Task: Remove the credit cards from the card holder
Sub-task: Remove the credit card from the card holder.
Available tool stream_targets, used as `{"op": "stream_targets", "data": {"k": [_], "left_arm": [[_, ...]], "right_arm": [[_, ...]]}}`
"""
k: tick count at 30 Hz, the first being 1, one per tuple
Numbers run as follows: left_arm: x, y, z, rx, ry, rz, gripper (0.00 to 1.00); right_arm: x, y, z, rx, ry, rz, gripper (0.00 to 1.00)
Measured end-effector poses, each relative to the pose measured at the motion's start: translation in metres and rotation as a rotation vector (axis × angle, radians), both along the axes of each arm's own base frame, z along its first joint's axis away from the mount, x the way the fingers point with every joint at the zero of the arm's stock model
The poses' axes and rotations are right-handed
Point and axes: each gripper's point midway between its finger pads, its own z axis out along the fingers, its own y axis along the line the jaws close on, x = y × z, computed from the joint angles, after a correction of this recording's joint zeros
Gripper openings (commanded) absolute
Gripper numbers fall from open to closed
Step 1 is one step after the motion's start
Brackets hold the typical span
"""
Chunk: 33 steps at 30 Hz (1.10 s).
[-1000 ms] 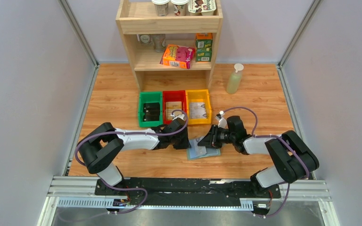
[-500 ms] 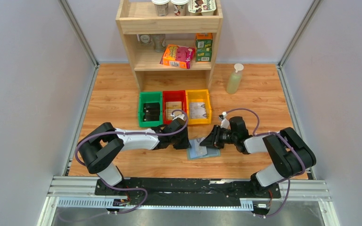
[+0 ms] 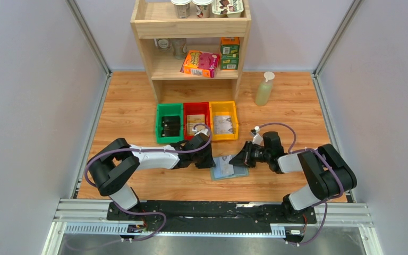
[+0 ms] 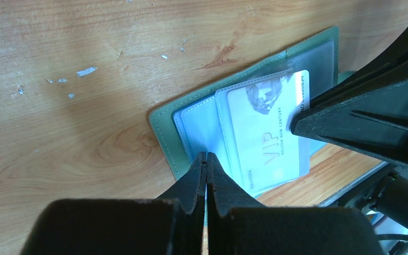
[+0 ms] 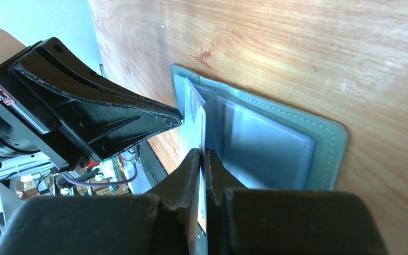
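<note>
The card holder (image 3: 226, 170) lies open on the wooden table, its green cover (image 4: 162, 127) and pale blue sleeves facing up. A white credit card (image 4: 271, 133) marked VIP sticks partly out of a clear sleeve. My right gripper (image 5: 202, 153) is shut on that card's edge, and the card (image 5: 191, 114) shows edge-on between its jaws. My left gripper (image 4: 206, 156) is shut, its tips resting on the holder's left inner page. From above, the left gripper (image 3: 211, 159) and right gripper (image 3: 235, 161) face each other across the holder.
Green (image 3: 159, 123), red (image 3: 197, 104) and yellow (image 3: 223, 103) bins sit side by side just behind the holder. A wooden shelf (image 3: 191, 26) with boxes and cups stands at the back. A soap bottle (image 3: 264, 89) is to its right.
My right gripper has closed down on the card's edge and drawn back slightly to the right. The left arm and the holder have stayed put.
</note>
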Motion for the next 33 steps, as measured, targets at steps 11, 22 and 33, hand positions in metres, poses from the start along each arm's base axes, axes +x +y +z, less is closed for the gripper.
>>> {"op": "stream_targets", "data": {"k": [11,22,33], "left_arm": [[0.0,-0.001,0.001,0.0,-0.012,-0.023,0.0],[0.006,-0.027,0.04,-0.07,-0.109,-0.122,0.0],[0.002,-0.029,0.002,-0.013,-0.009,-0.113,0.0]], "right_arm": [[0.002,-0.014,-0.001,-0.003,-0.002,-0.026,0.08],[0.0,-0.014,-0.001,-0.002,-0.001,-0.022,0.06],[-0.004,-0.022,0.011,-0.06,-0.027,-0.049,0.0]]}}
